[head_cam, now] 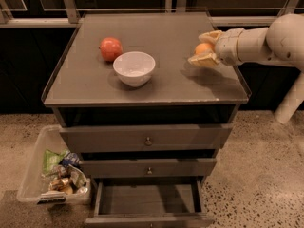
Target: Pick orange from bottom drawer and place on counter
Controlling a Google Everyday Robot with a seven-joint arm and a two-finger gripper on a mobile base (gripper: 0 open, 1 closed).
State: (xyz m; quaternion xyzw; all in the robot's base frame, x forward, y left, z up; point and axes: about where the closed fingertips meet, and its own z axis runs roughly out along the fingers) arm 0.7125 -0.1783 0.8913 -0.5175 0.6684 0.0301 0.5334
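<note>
Now releasing the small round pale yellow-orange fruit (203, 47), the end effector (204, 49) opening, over the flat grey desk (166, 87).

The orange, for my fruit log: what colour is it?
The orange is pale yellow-orange, camera view; the gripper is opening to release it over the counter near its right edge.
</note>
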